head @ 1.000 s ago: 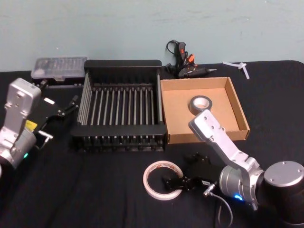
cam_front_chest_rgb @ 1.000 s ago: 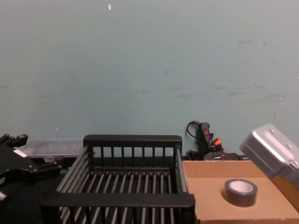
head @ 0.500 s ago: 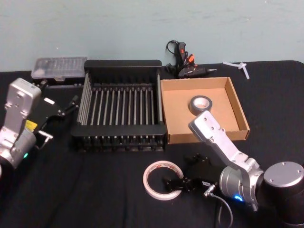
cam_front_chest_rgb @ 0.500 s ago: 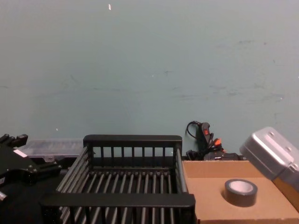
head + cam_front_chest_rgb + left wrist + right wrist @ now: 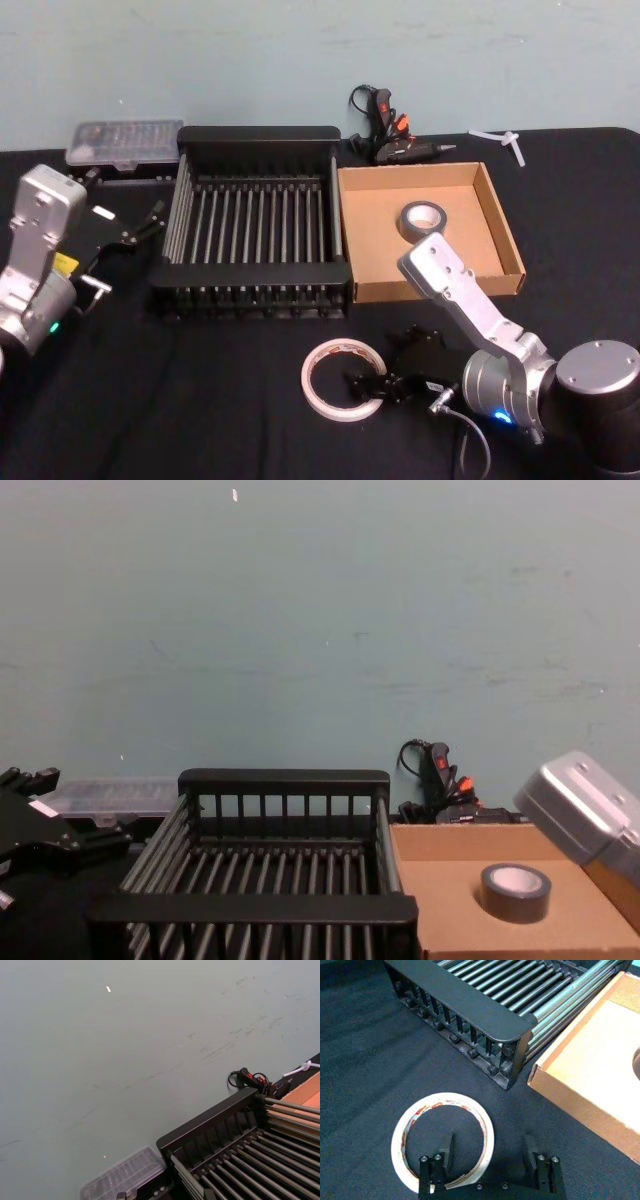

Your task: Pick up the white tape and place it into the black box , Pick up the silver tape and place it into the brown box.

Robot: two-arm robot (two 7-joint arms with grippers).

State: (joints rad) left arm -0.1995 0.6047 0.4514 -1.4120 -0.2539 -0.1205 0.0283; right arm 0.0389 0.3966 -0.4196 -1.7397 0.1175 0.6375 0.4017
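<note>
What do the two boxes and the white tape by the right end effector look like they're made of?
The black box looks like moulded plastic with shiny grey metal bars: matt black frame, thick solid rim. The brown box looks like plain cardboard: flat tan, thin low walls, dull finish. The white tape seems a thin paper or film ring, slightly glossy, with red print on its inner core. The right end effector is open, one finger inside the ring.

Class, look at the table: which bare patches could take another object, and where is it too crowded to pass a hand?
Free: the black box floor, the cloth left of the white tape in front of that box, and the brown box floor around the silver tape. Crowded: the right gripper, open, straddles the white tape's rim. The left gripper sits beside the black box's left wall.
</note>
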